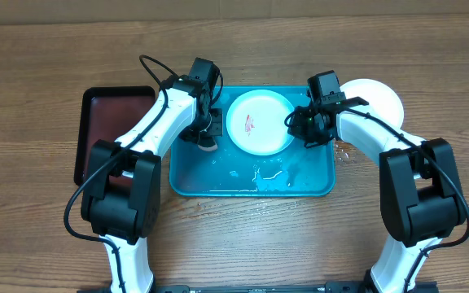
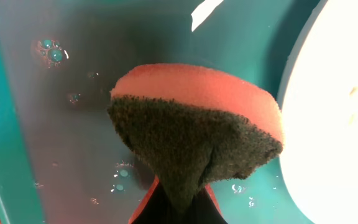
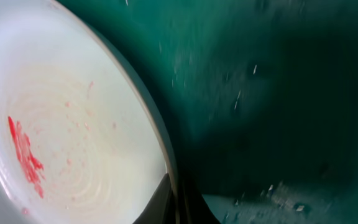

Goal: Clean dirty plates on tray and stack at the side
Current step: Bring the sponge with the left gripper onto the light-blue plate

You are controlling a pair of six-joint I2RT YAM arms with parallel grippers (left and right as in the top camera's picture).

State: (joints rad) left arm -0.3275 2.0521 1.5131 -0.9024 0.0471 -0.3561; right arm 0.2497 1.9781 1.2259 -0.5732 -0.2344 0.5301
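A pale plate (image 1: 259, 122) with a red smear lies in the far half of the turquoise tray (image 1: 320, 185). My right gripper (image 1: 298, 124) is shut on its right rim; the wrist view shows the plate (image 3: 73, 130) with the rim pinched between the fingers (image 3: 178, 202). My left gripper (image 1: 206, 134) is shut on an orange sponge with a dark scouring face (image 2: 197, 130), held over the tray floor (image 2: 61, 124) just left of the plate (image 2: 334, 124). A white plate (image 1: 379, 98) rests on the wooden tabletop (image 1: 39, 244) at the far right of the tray.
A black tray with a dark red inside (image 1: 104, 122) lies left of the turquoise tray. Water puddles and droplets (image 1: 267, 175) cover the tray's near floor.
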